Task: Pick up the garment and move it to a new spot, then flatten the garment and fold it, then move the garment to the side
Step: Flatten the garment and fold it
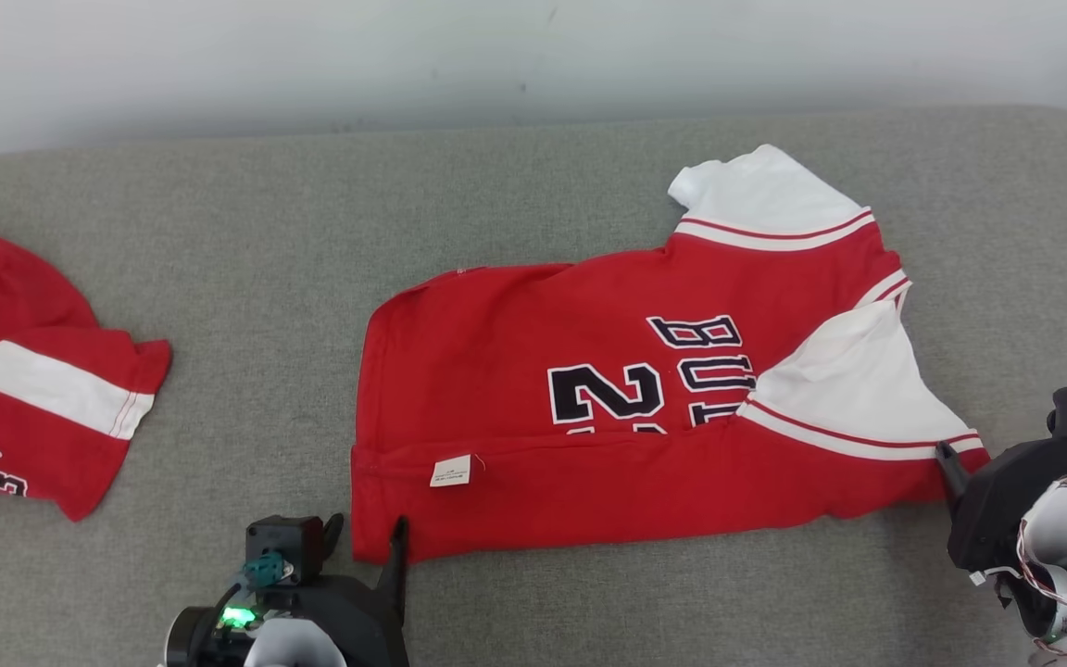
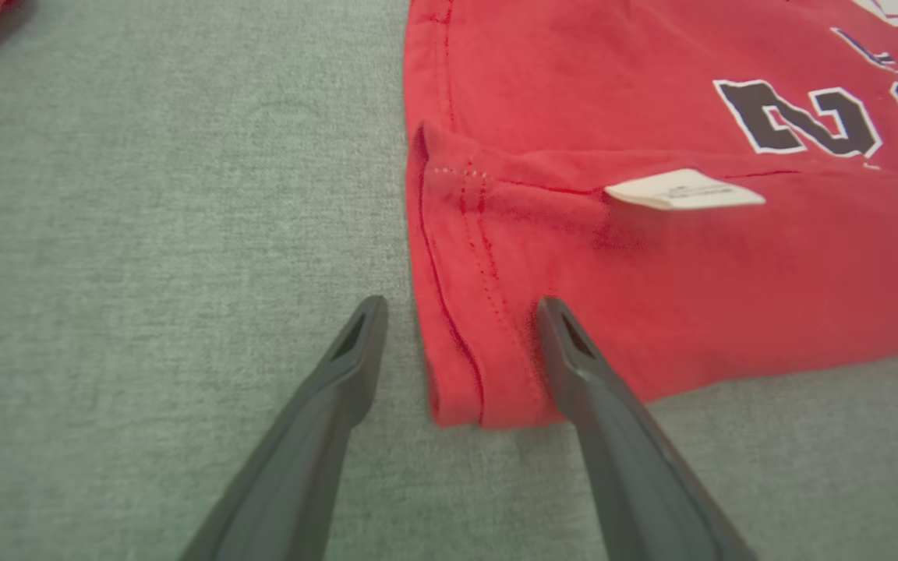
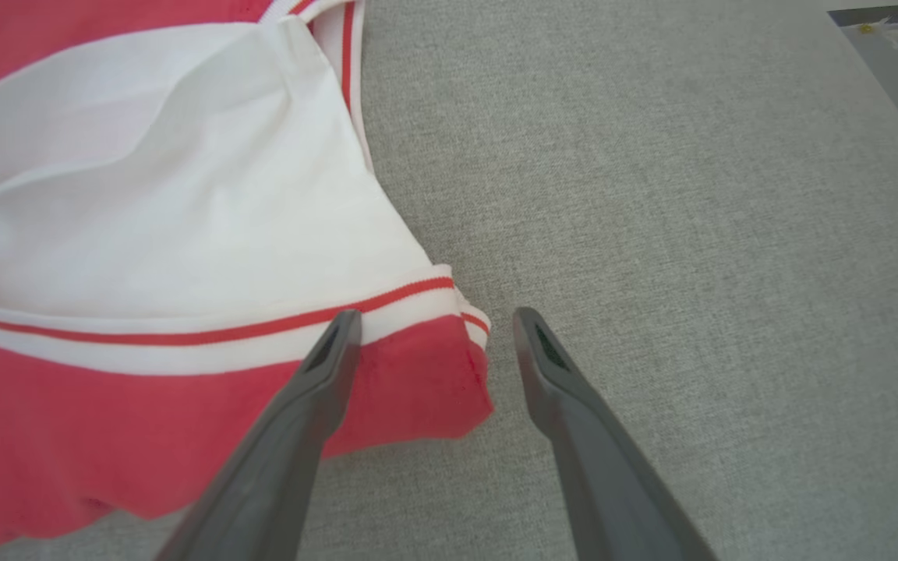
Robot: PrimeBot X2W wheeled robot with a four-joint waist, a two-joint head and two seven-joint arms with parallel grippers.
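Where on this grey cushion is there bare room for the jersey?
Widest bare patch: grey cushion between the red jersey and the second red garment at left. A bare band runs behind the jersey to the wall. Crowded at the near edge: left claw and right claw, open, straddle its corners.

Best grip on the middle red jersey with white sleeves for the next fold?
Red jersey: its two near corners, from the robot's side, hem corner with left tool, sleeve corner with right tool. Both lie flat, edges free, inside the open tools.
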